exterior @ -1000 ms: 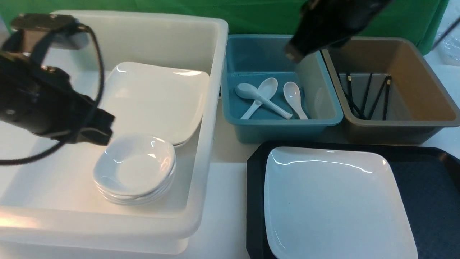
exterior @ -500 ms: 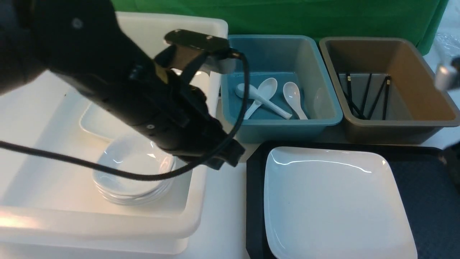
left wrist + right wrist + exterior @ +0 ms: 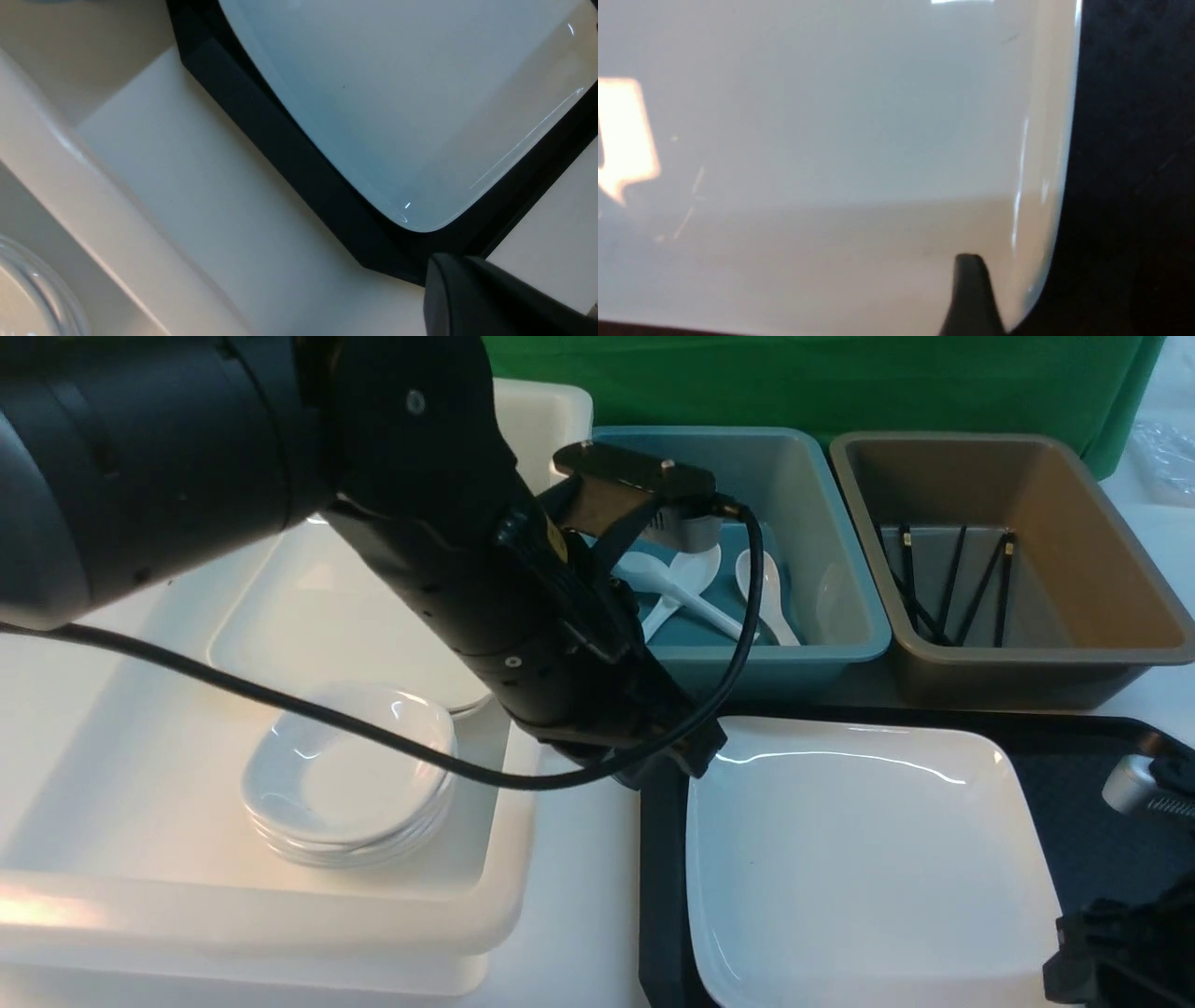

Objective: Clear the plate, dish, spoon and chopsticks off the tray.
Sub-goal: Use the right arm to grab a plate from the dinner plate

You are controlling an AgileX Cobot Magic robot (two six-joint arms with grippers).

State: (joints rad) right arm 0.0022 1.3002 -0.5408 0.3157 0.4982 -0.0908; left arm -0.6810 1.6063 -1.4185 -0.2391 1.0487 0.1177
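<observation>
The large white plate (image 3: 868,859) lies on the black tray (image 3: 658,877), filling its left part. My left gripper (image 3: 677,761) hovers at the tray's far-left corner, beside the plate's corner. In the left wrist view one dark finger (image 3: 472,298) shows next to the tray rim (image 3: 289,154) and the plate (image 3: 397,93); the other is out of frame. My right gripper (image 3: 1074,957) is low at the plate's near-right corner. One finger (image 3: 971,284) sits over the plate's rim (image 3: 1036,210), its partner lost against the dark tray. Small dishes (image 3: 350,775), spoons (image 3: 766,583) and chopsticks (image 3: 952,583) lie in tubs.
A big white tub (image 3: 523,859) on the left holds the stacked dishes and another large plate (image 3: 308,625). Behind the tray stand a blue tub (image 3: 738,667) and a brown tub (image 3: 1036,667). A green cloth hangs at the back. The left arm's cable loops over the white tub.
The left arm swung right from over the white tub to the tray's far-left corner. The right arm left the space above the tubs and came down to the plate's near-right corner.
</observation>
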